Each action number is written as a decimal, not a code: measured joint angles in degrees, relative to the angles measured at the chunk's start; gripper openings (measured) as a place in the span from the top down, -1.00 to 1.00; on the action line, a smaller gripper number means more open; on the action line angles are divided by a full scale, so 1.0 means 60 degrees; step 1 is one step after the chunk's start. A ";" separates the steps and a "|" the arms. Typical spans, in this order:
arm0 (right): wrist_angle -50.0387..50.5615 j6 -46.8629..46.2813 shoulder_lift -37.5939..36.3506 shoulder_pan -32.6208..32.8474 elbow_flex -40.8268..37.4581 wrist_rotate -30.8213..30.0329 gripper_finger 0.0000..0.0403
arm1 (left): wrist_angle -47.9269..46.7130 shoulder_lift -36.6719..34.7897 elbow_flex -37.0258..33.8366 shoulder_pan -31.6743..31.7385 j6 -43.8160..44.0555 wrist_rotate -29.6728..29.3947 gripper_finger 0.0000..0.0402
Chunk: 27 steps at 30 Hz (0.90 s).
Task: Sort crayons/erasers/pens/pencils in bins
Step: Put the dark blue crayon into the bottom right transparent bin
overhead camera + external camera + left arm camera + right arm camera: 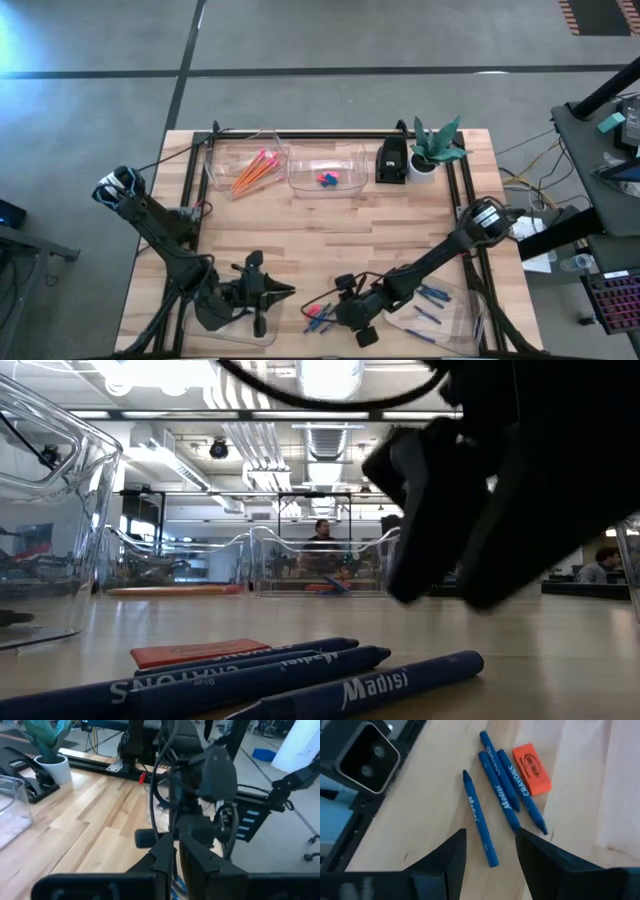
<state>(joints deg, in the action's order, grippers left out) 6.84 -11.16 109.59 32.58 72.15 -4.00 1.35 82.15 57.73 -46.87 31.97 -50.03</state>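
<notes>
Hovering over the table's near edge, the right gripper (pixel 490 857) has its jaws partly open with nothing between them, right above four blue crayons (pixel 504 795). Three lie side by side, touching, long axes parallel; the fourth (pixel 480 819) lies just apart, roughly parallel to them. An orange-red eraser (pixel 531 762) sits touching the outer crayon. The left gripper (pixel 258 291) waits near the front left, jaws closed and empty.

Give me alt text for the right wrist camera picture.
The right gripper hangs open over four blue crayons lying loose on the wooden table, holding nothing. An orange-red eraser lies beside the crayons.
</notes>
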 joint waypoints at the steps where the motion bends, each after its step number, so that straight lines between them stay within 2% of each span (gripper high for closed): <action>1: -0.0008 -0.0119 0.0087 0.0000 0.0009 0.0002 0.22 | 0.0039 0.0001 -0.0015 0.0006 -0.0072 -0.0015 0.91; 13: 0.0017 -0.0881 0.0894 0.0000 0.0293 -0.0088 0.43 | 0.0207 0.0058 -0.0017 0.0014 -0.0720 -0.0032 0.91; 23: 0.0243 -0.0890 0.0857 0.0007 0.0289 -0.0103 0.88 | 0.0207 0.0058 -0.0017 0.0014 -0.1145 -0.0034 0.91; 27: 0.0387 -0.0881 0.0810 0.0009 0.0294 -0.0056 0.92 | 0.0207 0.0058 -0.0017 0.0014 -0.1152 -0.0032 0.91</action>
<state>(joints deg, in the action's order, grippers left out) 9.16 -16.45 114.45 32.63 73.92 -4.33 2.59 82.50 57.63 -46.78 25.06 -50.22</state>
